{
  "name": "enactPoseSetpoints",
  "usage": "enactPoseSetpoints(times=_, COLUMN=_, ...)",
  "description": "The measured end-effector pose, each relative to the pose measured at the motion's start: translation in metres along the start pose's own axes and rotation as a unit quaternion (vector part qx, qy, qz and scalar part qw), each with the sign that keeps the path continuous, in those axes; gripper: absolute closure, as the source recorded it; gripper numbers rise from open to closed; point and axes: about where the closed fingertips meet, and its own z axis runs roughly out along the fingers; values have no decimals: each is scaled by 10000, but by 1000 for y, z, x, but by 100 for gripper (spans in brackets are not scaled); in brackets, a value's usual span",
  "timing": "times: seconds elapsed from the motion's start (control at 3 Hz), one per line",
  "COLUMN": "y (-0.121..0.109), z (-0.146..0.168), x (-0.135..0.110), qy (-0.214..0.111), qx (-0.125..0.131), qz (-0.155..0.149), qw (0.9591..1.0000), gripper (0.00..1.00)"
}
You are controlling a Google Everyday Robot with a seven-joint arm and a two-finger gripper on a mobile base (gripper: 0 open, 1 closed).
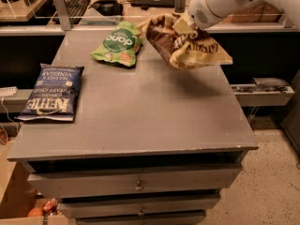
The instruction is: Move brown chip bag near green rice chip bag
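The brown chip bag [180, 43] hangs crumpled in the air above the far right part of the grey table [140, 111]. My gripper [190, 25] is at the end of the white arm, shut on the bag's upper part; its fingers are mostly hidden by the arm and the bag. The green rice chip bag [117, 43] lies flat on the table at the far middle. The brown bag's left edge is close beside the green bag's right edge.
A dark blue chip bag [52, 93] lies at the table's left edge. Behind the table is a desk with a keyboard [75, 3] and other gear. Drawers [138, 184] sit under the tabletop. The floor lies to the right.
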Motion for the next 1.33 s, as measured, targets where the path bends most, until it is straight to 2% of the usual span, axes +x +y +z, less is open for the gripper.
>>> enactPoseSetpoints(times=0.33, y=-23, z=43, x=-25, qy=-159, qx=191, qz=306, qw=9992, gripper=100)
enactPoseSetpoints(times=0.67, y=-35, z=79, x=-42, qy=-182, qx=415, qz=684, qw=9966, gripper=82)
enactPoseSetpoints(times=1.0, y=-39, z=104, x=-47, qy=-147, qx=614, qz=1124, qw=9917, gripper=59)
enactPoseSetpoints(times=1.33, y=-36, z=122, x=-52, qy=-141, qx=708, qz=1444, qw=9869, gripper=35)
